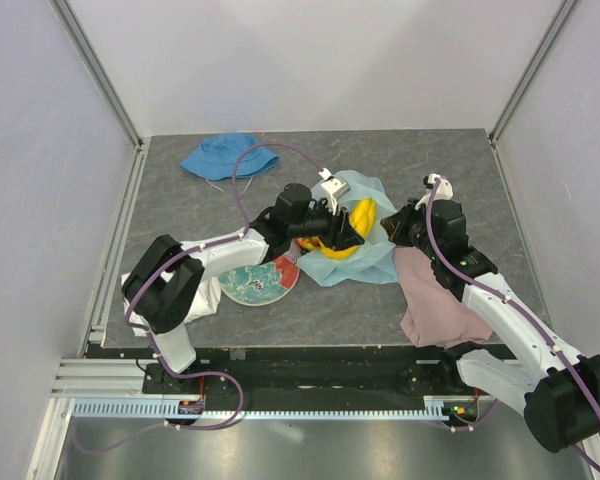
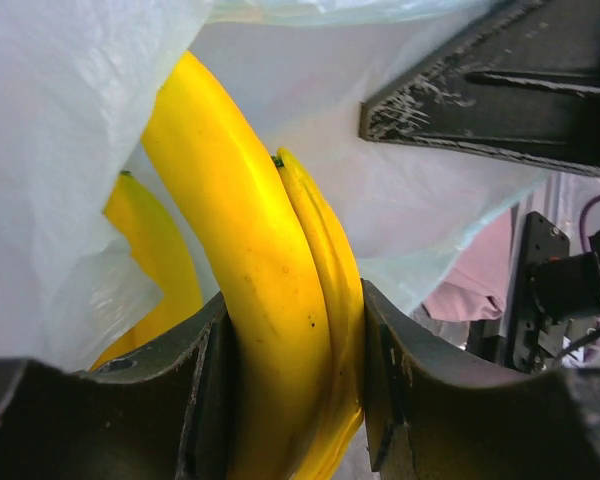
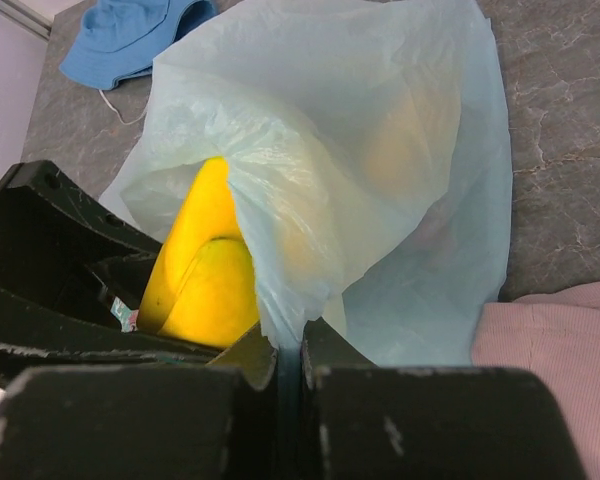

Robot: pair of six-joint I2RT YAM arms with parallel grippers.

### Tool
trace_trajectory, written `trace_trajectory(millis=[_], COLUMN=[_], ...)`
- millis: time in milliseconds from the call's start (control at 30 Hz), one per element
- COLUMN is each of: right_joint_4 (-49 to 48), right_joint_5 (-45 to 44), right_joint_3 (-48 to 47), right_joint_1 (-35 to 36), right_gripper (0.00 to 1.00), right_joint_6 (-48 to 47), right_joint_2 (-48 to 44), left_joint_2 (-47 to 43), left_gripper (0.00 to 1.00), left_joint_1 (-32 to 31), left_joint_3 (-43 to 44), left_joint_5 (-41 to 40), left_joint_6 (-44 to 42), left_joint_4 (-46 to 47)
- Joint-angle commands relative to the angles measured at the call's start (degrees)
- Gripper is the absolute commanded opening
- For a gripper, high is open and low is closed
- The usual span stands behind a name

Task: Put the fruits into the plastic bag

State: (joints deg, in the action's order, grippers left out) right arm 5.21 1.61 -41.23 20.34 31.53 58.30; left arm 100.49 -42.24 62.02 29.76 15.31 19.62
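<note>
A bunch of yellow bananas (image 2: 270, 300) is clamped between the jaws of my left gripper (image 2: 295, 370), which is shut on it at the mouth of the light-blue plastic bag (image 1: 375, 262). The bananas (image 1: 360, 225) poke partly into the bag, and thin film (image 2: 60, 150) drapes around them. My right gripper (image 3: 290, 350) is shut on a pinched edge of the bag (image 3: 380, 150), just right of the bananas (image 3: 205, 270). In the top view the left gripper (image 1: 348, 235) and right gripper (image 1: 395, 232) face each other across the bag's opening. A faint orange-yellow shape shows through the film; I cannot tell what it is.
A teal floral plate with a red rim (image 1: 260, 282) lies under the left forearm. A blue bucket hat (image 1: 225, 155) sits at the back left. A pink cloth (image 1: 435, 300) lies under the right arm, touching the bag's right side. Enclosure walls stand on three sides.
</note>
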Motion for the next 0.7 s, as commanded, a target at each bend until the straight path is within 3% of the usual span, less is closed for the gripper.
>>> trace_trajectory(millis=[0,467,667], right_joint_4=[-0.7,-0.4,-1.2], right_joint_5=[-0.1,0.6,0.6], right_joint_3=[-2.3,-2.8,-2.4], right_joint_1=[-0.1,-0.1,-0.1], right_gripper=[0.01,0.00,0.00], right_joint_6=[-0.4,0.0,0.3], right_joint_2=[-0.4,-1.1,0.0], left_joint_2=[1.6,6.0,7.2], left_gripper=[0.09,0.09,0.21], left_joint_1=[-0.1,-2.0,-4.2], left_joint_3=[4.4,9.5,10.6], left_joint_5=[-4.9,-12.0,-8.7], left_joint_6=[-3.4,-8.6,-8.5], left_joint_4=[-2.3,-8.3,-7.7])
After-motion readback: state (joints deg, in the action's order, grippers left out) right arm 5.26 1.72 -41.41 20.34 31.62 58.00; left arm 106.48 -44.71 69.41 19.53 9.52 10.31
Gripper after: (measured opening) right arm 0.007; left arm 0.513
